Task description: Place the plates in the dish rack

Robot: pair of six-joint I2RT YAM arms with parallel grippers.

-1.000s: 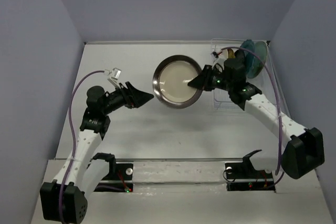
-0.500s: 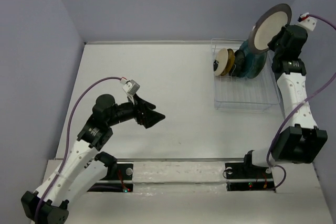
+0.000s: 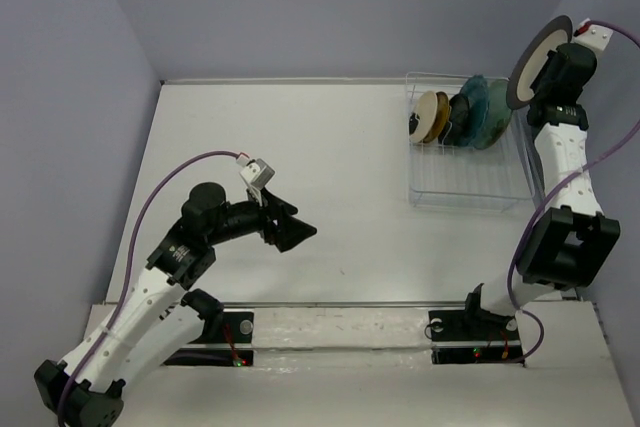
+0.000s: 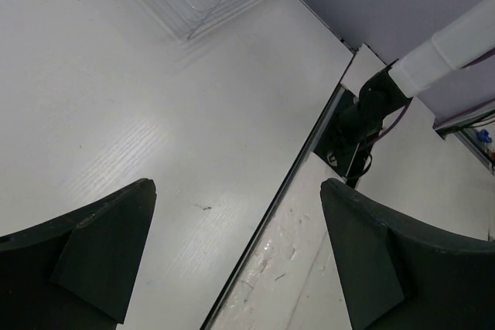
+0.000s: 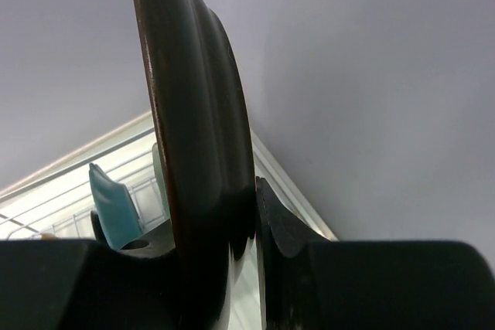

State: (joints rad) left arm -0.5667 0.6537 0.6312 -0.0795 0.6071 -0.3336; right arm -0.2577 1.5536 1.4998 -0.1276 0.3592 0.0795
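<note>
The right gripper (image 3: 550, 69) was pinching the grey-rimmed beige plate (image 3: 530, 59) by its rim, high in the upper right of the top view. The plate stood on its edge there, with its long axis going from lower left to upper right and its pale face turned to the upper left. In the right wrist view it was seen edge-on, a dark rim rising almost straight up the frame.

Below and left of it was the dish rack (image 3: 468, 175). In the rack's far end an amber plate (image 3: 431, 115), a dark plate (image 3: 456, 119) and a teal plate (image 3: 487, 112) stood upright, side by side. The held plate was apart from the rack.

The left gripper (image 3: 297, 231) was spread and held nothing, in the lower left part of the top view, above the white table (image 3: 330, 147). Plain grey-lilac walls (image 3: 330, 7) closed the table on three sides.
</note>
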